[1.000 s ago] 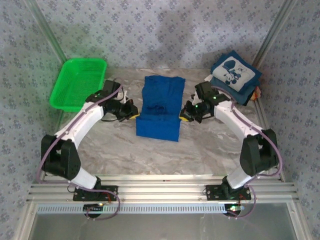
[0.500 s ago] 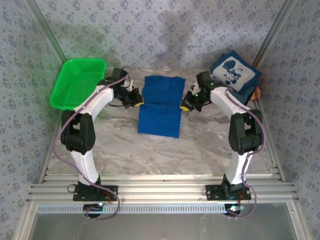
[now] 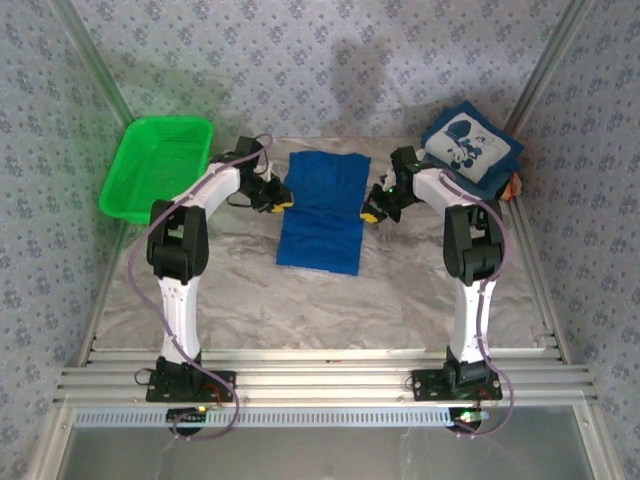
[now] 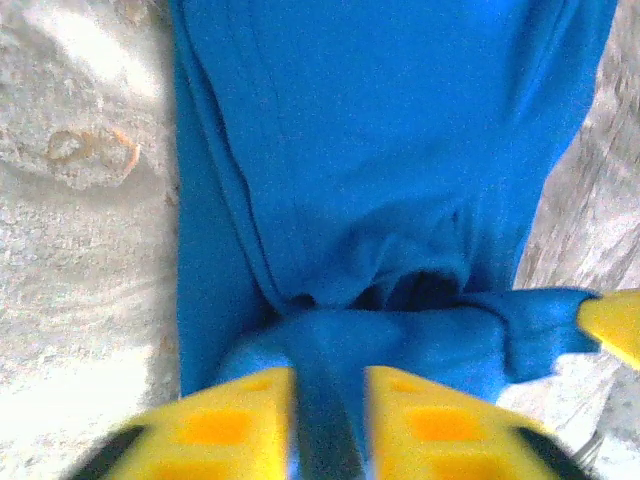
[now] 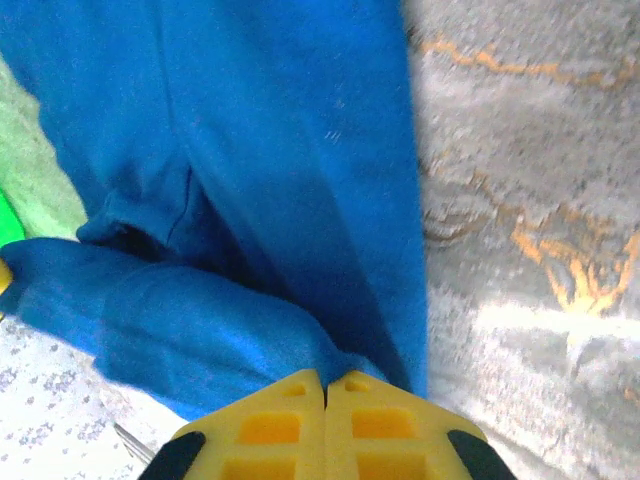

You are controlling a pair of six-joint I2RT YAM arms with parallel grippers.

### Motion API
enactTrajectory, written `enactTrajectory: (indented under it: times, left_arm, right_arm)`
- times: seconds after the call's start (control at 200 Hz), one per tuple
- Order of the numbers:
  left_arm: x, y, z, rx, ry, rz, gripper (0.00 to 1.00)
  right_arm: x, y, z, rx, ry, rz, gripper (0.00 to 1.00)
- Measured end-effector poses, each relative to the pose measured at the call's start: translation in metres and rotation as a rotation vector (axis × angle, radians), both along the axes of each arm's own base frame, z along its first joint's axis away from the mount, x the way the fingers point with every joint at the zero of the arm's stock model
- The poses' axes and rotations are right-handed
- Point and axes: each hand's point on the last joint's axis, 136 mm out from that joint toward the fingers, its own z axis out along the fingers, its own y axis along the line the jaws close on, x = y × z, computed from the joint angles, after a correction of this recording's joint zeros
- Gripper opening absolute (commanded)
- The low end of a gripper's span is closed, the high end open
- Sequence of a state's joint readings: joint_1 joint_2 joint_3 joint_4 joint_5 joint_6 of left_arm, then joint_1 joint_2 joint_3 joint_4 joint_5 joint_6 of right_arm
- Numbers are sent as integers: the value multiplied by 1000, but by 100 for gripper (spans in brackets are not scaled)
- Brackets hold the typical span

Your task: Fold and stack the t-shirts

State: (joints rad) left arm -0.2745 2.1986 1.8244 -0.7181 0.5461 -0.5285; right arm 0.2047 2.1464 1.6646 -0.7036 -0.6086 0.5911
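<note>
Blue t-shirt (image 3: 320, 225) lies lengthwise at the centre of the bench (image 3: 300, 310), near half being doubled over toward the far end. In the last second both arms have stretched out from their bases and moved along the shirt's sides toward the far end. The left hand (image 3: 278, 200) sits at the left edge and the right hand (image 3: 371, 212) at the right edge. Left wrist view: the yellow fingers (image 4: 235, 425) have just parted, with a bunched fold of blue cloth in the gap, so this reads as a release begun. Right wrist view: the fingers (image 5: 270, 425) are pressed together with the shirt's edge running into the tips, apparently pinched. Judgement: this fold is being laid down and the right side is not yet released. The shirt is not yet on the pile of folded tees (image 3: 470, 148) at the far right corner.
</note>
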Motion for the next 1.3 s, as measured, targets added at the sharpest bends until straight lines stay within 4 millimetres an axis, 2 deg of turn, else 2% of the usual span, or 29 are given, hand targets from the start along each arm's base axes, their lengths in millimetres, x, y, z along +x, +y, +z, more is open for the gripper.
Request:
enactTrajectory:
  times: [0.09,0.165,0.265,0.345,0.44,0.485,0.54,0.605,0.665,0.725,0.784,0.849,0.914,0.979,1.094,1.184,1.299]
  left_arm:
    - [20,-4,4,-22,-8,23,54]
    - [43,-9,19,-55,-44,40,59]
    - [78,-13,63,-118,-137,70,61]
    - [97,-9,115,-165,-245,91,62]
    - [100,-1,170,-205,-348,100,62]
    - [93,3,184,-203,-360,99,62]
    - [80,6,191,-189,-355,89,58]
    - [51,4,181,-159,-303,65,49]
    - [19,-2,162,-141,-244,35,35]
    - [-17,-7,133,-128,-162,12,23]
    - [-48,-12,102,-121,-74,4,15]
    - [-71,-13,67,-112,7,2,11]
    - [-84,-11,37,-97,73,6,11]
    - [-90,-9,15,-85,116,14,10]
    - [-80,-12,-1,-85,120,12,10]
    - [-63,-18,-8,-87,107,8,10]
    - [-40,-26,-15,-92,84,2,11]
  right_arm:
    - [19,-4,-4,21,-7,-28,46]
    - [43,-12,6,56,-38,-78,49]
    - [78,-30,41,98,-132,-135,51]
    - [99,-46,83,124,-244,-170,50]
    - [95,-61,124,134,-322,-195,45]
    - [84,-62,142,139,-351,-195,38]
    - [64,-56,154,141,-370,-175,29]
    - [33,-42,156,147,-362,-140,18]
    - [3,-23,146,161,-334,-101,10]
    - [-24,-2,124,171,-280,-58,6]
    - [-45,16,95,170,-220,-22,4]
    - [-62,30,63,163,-146,0,3]
    - [-68,41,42,155,-101,16,1]
    - [-65,50,24,153,-86,27,1]
    - [-55,56,2,149,-68,24,0]
    - [-40,59,-11,140,-64,15,0]
    - [-19,62,-19,139,-75,6,0]
